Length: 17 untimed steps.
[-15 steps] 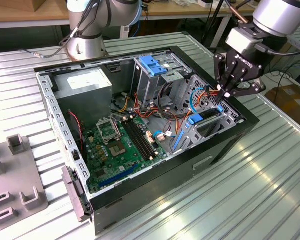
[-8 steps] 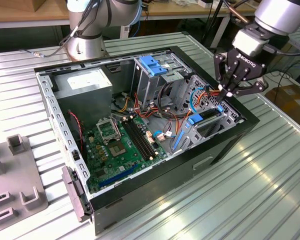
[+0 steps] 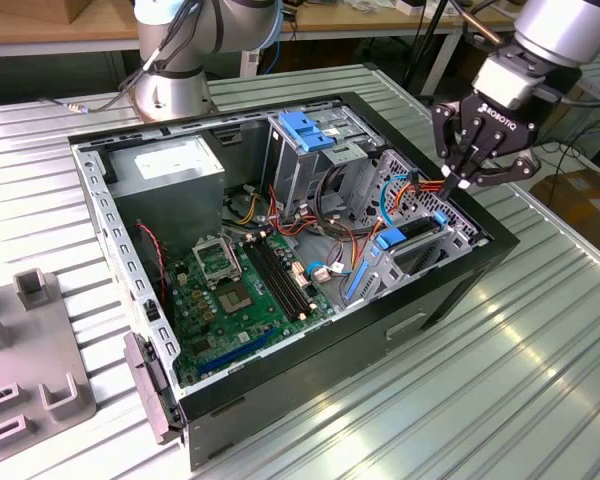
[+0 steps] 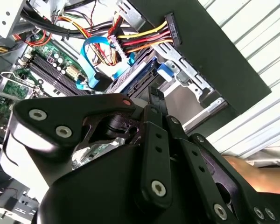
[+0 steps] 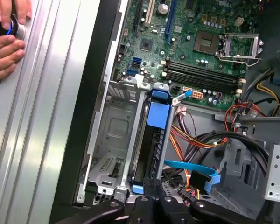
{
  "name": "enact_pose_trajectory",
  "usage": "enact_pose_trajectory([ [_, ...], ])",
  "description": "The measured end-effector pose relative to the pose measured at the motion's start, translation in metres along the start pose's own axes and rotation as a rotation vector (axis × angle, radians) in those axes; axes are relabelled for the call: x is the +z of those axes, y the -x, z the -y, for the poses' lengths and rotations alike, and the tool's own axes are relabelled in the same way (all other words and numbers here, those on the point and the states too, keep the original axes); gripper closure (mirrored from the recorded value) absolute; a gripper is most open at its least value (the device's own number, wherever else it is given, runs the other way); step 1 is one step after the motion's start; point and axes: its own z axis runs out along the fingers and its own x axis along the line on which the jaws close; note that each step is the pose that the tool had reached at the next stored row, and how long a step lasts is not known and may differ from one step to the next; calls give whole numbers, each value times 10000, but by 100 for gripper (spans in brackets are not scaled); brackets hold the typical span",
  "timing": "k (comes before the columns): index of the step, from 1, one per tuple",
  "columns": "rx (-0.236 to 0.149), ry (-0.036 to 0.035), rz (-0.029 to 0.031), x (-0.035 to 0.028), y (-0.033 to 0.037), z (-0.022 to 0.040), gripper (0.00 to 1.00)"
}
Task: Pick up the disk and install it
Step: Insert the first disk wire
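In the exterior view, a black, open-sided computer case (image 3: 450, 290) is seen lying on a ribbed silvery metal table (image 3: 550, 380). Broad bare table is left beyond the case's rim towards the exterior view's right. The disk (image 3: 418, 238), a flat dark metal drive with blue plastic rails, is seated on edge in the silvery bay along that same side wall. The black gripper (image 3: 458, 183) is held just above the bay's far end, its jaws drawn together to a point with nothing between them. A bundle of orange and red cables (image 3: 420, 187) is crowded just beside the fingertips.

In the first wrist view, the disk (image 5: 151, 149) is shown edge-on, slotted between thin metal bay walls, with a blue tab at its end. A bare silvery slot (image 5: 112, 135) is left between it and the case's black wall. On the other side, a flat blue data cable (image 5: 196, 168) lies near. The gripper (image 5: 152, 200) is closed at the disk's end; whether it touches cannot be told. A person's hand (image 5: 4, 42) is seen over the table, well apart from the case.

In the second wrist view, the gripper (image 4: 155, 95) is pointed at the disk (image 4: 130, 77), with little room below the yellow and red cables.
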Motion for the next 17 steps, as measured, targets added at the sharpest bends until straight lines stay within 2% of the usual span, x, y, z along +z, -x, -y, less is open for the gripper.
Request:
enact_pose_trajectory([
  [3, -545, 13, -28, -2, -5, 18, 90],
  [6, -745, 21, -54, -5, -11, 72, 90],
  [9, -1069, 28, -70, -5, -13, 80, 90],
  [10, -1473, 35, -89, -4, -14, 83, 90],
  [11, -1723, 40, -102, -5, -15, 86, 90],
  [15, -2441, 53, -136, -4, -17, 99, 90],
  [16, -2769, 59, -153, -5, -17, 99, 90],
  [17, -2928, 63, -162, -5, -17, 100, 90],
])
